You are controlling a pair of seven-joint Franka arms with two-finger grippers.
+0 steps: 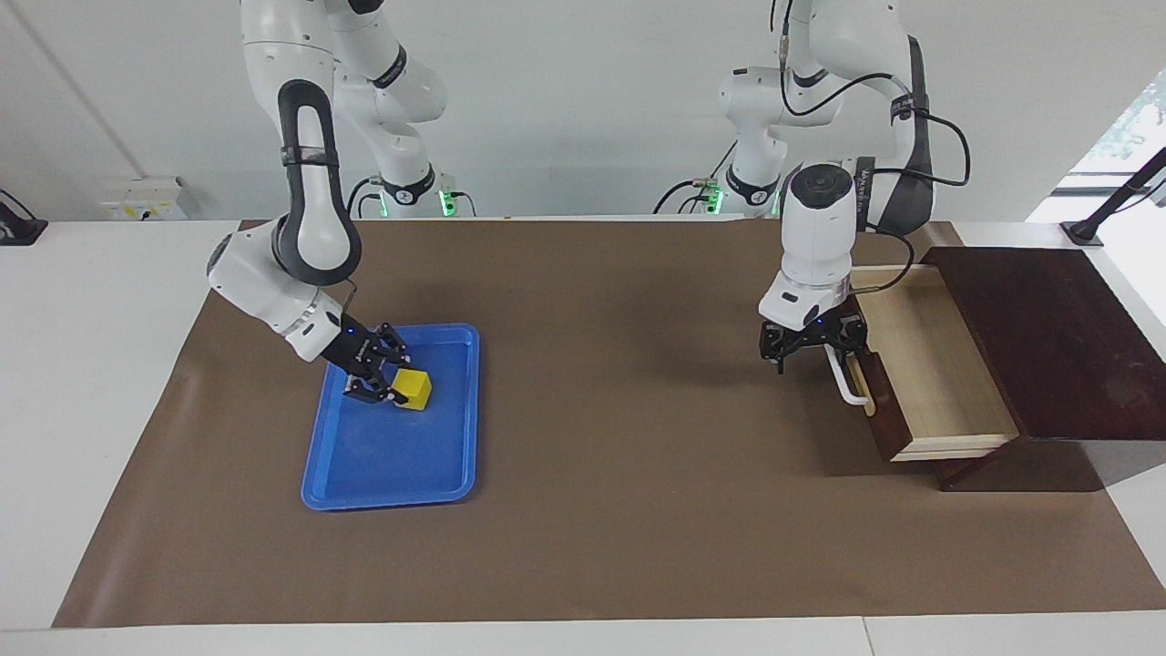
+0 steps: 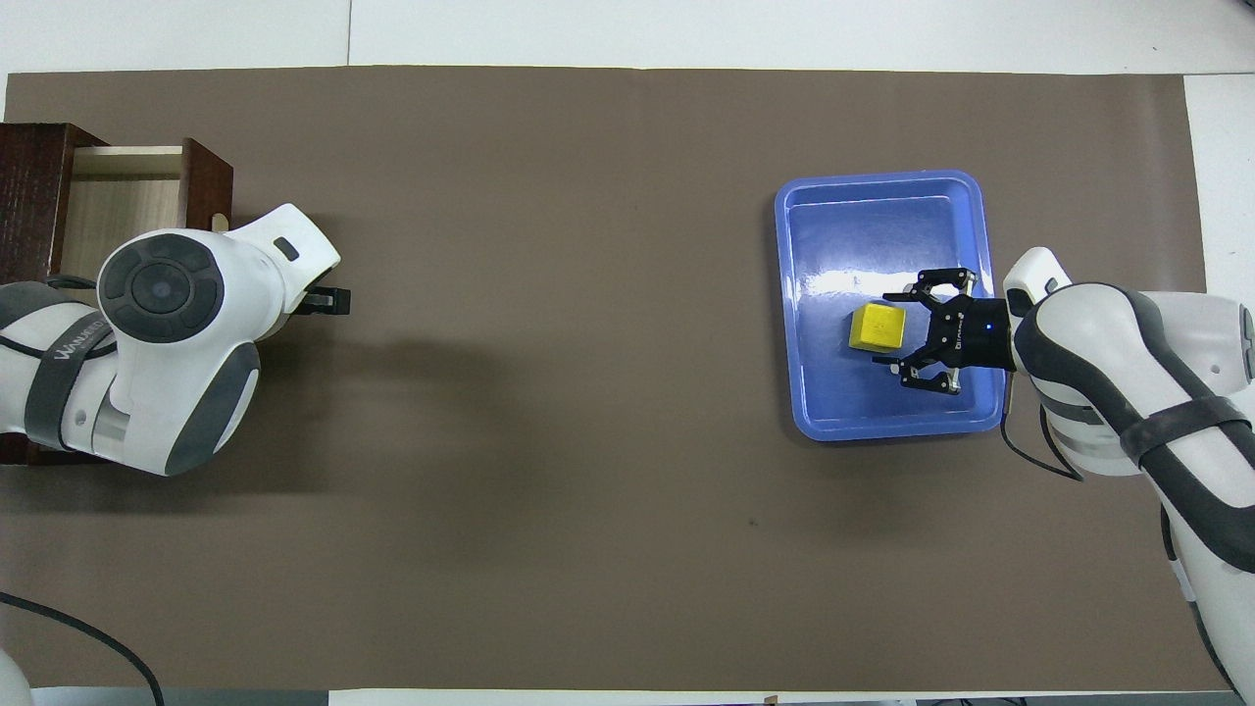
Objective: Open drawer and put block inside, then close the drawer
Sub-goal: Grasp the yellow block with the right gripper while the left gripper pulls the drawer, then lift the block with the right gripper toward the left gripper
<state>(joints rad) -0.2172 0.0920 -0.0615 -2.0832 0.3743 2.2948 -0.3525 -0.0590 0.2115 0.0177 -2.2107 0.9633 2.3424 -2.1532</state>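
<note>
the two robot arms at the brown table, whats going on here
The dark brown wooden drawer stands pulled open, its pale interior empty. The left claw is beside the drawer's white bar handle. The right claw is down in the flat blue tray, fingers closed on the small yellow cube, which rests on the tray, not yet lifted.

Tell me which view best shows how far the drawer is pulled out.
The facing view: the drawer stands well out of its cabinet, pale interior and white handle visible beside the left gripper. The overhead view shows only one corner; the left arm covers the rest.
</note>
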